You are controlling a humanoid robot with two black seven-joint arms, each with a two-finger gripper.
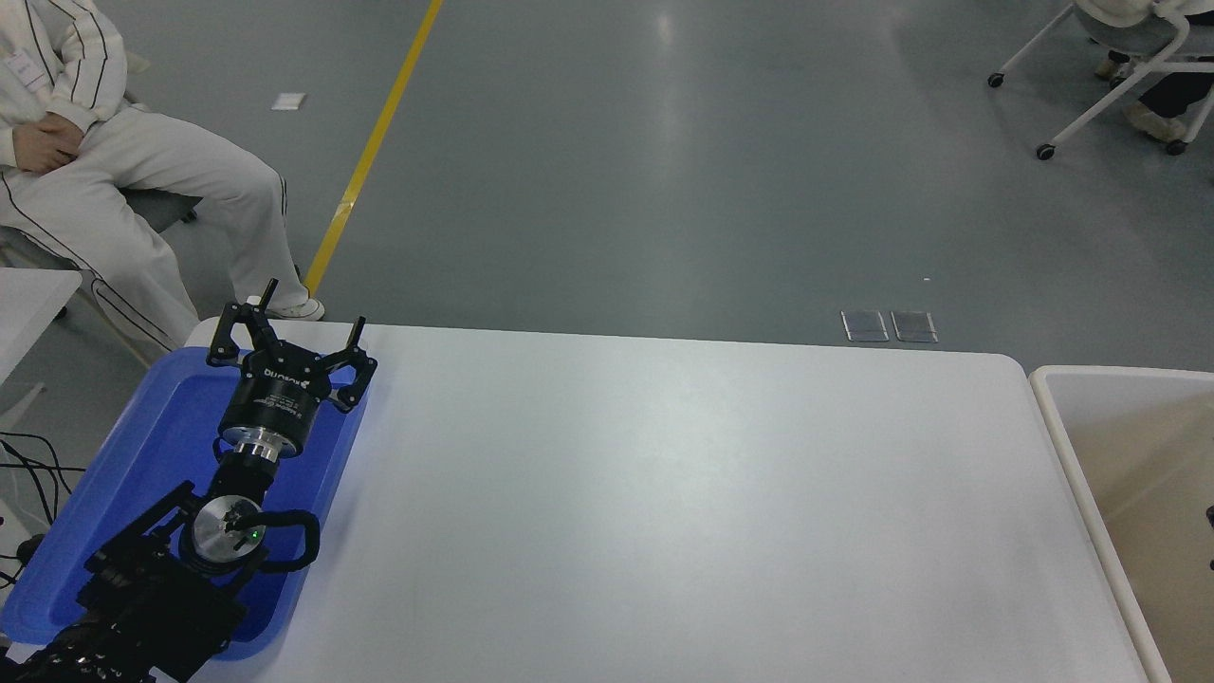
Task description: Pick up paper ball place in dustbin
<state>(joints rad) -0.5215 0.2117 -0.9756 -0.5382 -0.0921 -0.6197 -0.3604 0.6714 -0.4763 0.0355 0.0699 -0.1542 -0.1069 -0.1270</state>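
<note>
- Arm on the left, parked at the lower left corner, lies over a shallow blue tray (161, 427); the left gripper (289, 327) at its far end has its fingers spread apart and nothing between them.
- The blue tray sits on the left end of the white table (664, 493), and what shows of its floor around the arm holds no paper.
- The dustbin (1053, 417) stands just beside the table's right end, its white rim and cream inner wall cut off by the picture's right edge.
- A small dark sliver at the right edge, over the dustbin, may be part of the right arm; the right gripper itself is out of view, so its state cannot be told.
- The paper ball is nowhere to be seen: not on the table, not in the tray, not in the visible part of the dustbin.
- Judging from this, the ball is either already dropped in the hidden part of the bin or carried out of frame; which one cannot be settled here.
- Far side: a person (85, 171) in white clothes sits beyond the table's left corner, hands in lap, and a wheeled chair (1129, 76) stands at the top right.
</note>
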